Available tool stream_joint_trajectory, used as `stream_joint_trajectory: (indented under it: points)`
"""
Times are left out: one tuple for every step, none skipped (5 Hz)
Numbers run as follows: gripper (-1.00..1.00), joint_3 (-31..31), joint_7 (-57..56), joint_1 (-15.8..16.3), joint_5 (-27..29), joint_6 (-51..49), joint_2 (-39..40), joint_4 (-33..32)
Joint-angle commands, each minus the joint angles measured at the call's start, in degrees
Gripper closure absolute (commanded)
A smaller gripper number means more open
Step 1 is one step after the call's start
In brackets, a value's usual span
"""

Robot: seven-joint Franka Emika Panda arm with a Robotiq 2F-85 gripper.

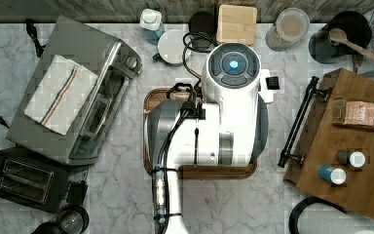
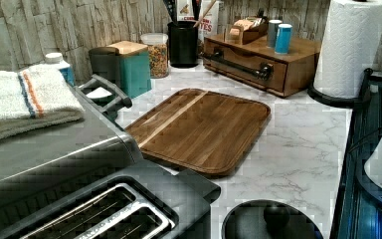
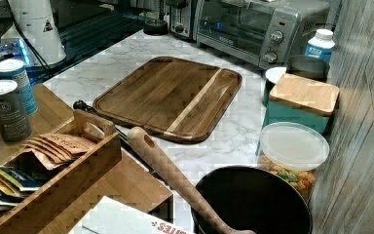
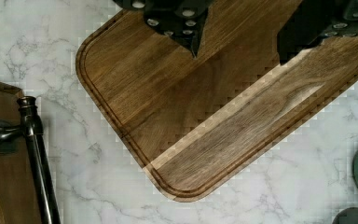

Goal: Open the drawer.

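A strip of bare marble counter [image 2: 298, 144] runs between the wooden tray [image 2: 199, 127] and the drawer [image 2: 243, 67], toward the left view's upper right. The handle [image 2: 238, 63] stands off the drawer front with nothing before it. A paper towel roll [image 2: 350, 47] crowds the drawer's right end; a black utensil holder [image 2: 182, 44] stands close at its left end.

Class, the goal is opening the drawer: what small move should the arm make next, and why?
Probably carry the open claw sideways from above the wooden tray toward the drawer and its black bar handle, since the claw hangs off to one side, touching nothing.
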Motion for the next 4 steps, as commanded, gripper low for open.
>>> stream_joint_trajectory:
  points:
    - [-1.00, 0.0, 0.0, 0.0, -0.2, 0.0, 0.4, 0.0]
    - [-1.00, -1.6, -9.8, -2.3, 1.2, 3.3, 0.4, -1.8]
    - [-1.00, -3.5, -17.6, -4.2, -0.7, 7.4, 0.6, -2.5]
    - [-1.00, -5.4, -25.3, -6.8, -0.3, 10.2, 1.9, -1.4]
